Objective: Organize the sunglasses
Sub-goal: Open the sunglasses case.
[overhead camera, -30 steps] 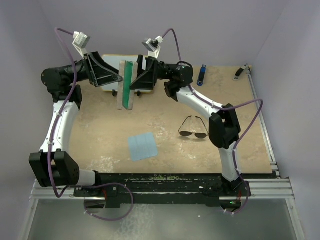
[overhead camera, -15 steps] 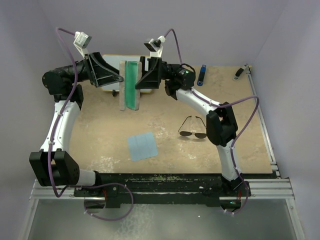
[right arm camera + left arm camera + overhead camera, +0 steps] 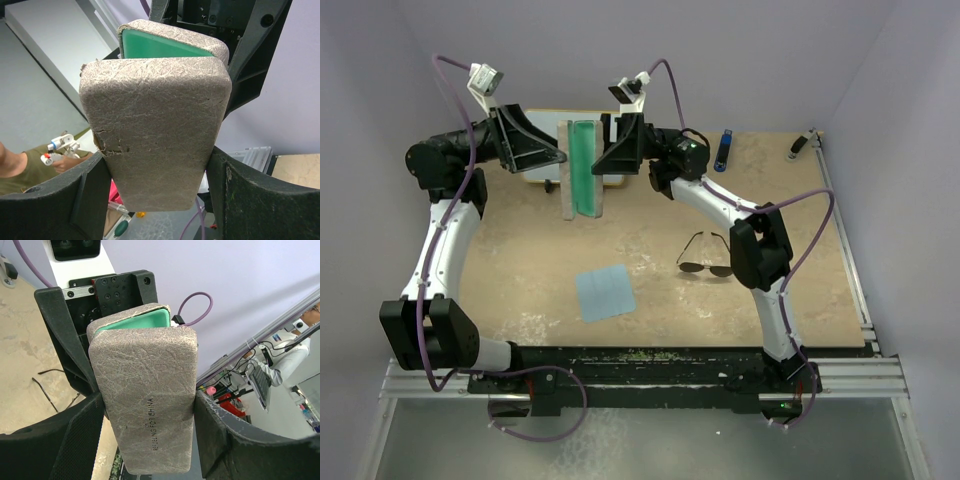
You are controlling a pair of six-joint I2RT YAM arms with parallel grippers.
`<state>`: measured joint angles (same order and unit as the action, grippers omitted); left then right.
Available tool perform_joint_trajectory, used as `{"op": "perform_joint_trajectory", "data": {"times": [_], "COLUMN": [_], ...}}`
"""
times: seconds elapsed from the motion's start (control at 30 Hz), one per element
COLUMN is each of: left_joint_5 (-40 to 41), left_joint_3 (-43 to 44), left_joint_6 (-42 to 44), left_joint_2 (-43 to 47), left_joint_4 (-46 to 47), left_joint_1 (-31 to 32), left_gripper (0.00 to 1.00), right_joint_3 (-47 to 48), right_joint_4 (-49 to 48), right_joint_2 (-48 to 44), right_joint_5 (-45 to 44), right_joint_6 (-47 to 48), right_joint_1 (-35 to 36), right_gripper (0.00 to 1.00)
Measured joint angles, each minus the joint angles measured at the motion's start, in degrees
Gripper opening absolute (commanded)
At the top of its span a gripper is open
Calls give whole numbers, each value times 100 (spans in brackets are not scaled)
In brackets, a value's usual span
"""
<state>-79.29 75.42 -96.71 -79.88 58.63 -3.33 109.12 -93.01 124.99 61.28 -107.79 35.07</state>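
The aviator sunglasses (image 3: 707,256) lie on the table right of centre, temple arms unfolded, apart from both grippers. The grey case (image 3: 583,170) is held in the air at the back, half open, its green lining showing. My left gripper (image 3: 556,157) is shut on one grey half (image 3: 145,395) of the case. My right gripper (image 3: 604,160) is shut on the other half (image 3: 155,135). The two grippers face each other across the case. The light-blue cloth (image 3: 605,293) lies flat at the front centre.
A blue object (image 3: 723,150) and a dark tool (image 3: 801,145) lie at the back right. A white board (image 3: 535,172) stands upright on the table behind the held case. The metal rail (image 3: 850,260) runs along the right edge.
The case has opened wider between the two grippers, showing more green lining. The right wrist has turned slightly; the sunglasses and cloth have not moved.
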Motion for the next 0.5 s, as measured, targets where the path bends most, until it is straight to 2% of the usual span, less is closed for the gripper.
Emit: {"op": "perform_joint_trajectory", "data": {"times": [0.5], "left_joint_5": [11], "left_joint_3": [-2], "left_joint_6": [-278], "left_joint_2": [-66], "left_joint_4": [374], "left_joint_1": [-103], "left_gripper": [4], "right_joint_3": [-264], "right_joint_4": [-50], "right_joint_2": [33], "right_joint_5": [-680], "right_joint_6": [-527], "right_joint_1": [-11], "right_gripper": [0]}}
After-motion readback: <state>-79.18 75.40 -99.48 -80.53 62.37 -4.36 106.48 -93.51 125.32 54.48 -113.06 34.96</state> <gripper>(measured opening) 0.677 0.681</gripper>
